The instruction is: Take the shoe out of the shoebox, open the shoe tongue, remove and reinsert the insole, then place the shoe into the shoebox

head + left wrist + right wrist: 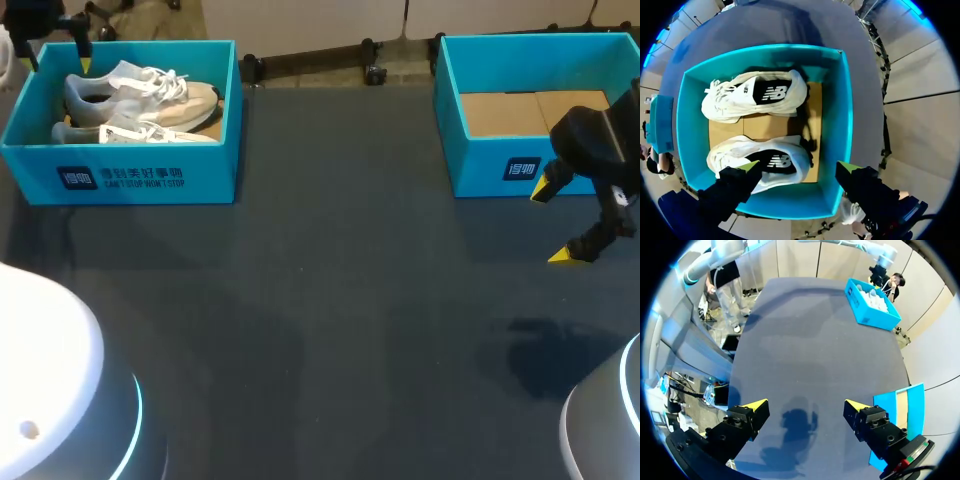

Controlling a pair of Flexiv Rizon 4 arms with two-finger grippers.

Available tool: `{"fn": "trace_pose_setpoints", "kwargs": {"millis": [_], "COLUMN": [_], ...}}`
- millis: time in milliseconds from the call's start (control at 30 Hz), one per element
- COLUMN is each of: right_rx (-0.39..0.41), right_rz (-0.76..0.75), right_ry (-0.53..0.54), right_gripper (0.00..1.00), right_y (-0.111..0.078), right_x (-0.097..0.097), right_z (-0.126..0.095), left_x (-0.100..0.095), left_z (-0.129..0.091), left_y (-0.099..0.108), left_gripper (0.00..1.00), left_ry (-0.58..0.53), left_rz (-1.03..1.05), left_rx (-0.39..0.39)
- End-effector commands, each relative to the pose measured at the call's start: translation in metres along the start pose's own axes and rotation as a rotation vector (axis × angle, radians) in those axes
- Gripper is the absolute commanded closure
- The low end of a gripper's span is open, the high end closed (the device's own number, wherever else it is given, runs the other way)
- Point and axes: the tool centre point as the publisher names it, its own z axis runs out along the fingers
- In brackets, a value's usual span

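Observation:
Two pale grey-white shoes lie in the blue shoebox (150,180) at the table's far left. In the left wrist view, one shoe (757,97) is farther ahead and the nearer shoe (765,162) lies just under one finger. My left gripper (797,167) hovers open over the box's near end with nothing between its fingers. It shows in the head view as the left gripper (58,40) at the box's far left corner. My right gripper (556,222) hangs open above the bare table, in front of the second box, also holding nothing. The wrist view shows the right gripper (806,405) the same way.
A second blue box (480,165) with a brown cardboard bottom stands at the far right, just behind my right gripper. Dark table surface (330,300) stretches between the two boxes and toward the front. The white arm bases sit at the front corners.

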Motion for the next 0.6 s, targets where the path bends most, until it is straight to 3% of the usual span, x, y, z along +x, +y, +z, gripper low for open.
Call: {"fn": "trace_pose_setpoints", "kwargs": {"millis": [33,267,600], "right_rx": [0.003,0.003,0.003], "right_rz": [0.0,0.0,0.0], "right_ry": [0.005,0.005,0.005], "right_gripper": [0.0,0.0,0.0], "right_y": [0.001,0.001,0.001], "right_x": [-0.002,-0.002,-0.002], "right_z": [0.001,0.001,0.001], "left_x": [-0.001,-0.001,0.003], "left_z": [0.0,0.0,0.005], "left_y": [-0.006,-0.006,-0.039], "left_gripper": [0.0,0.0,0.0], "left_ry": [0.003,0.003,-0.025], "left_rz": [0.0,0.0,0.042], "left_rx": [-0.012,-0.012,-0.025]}}
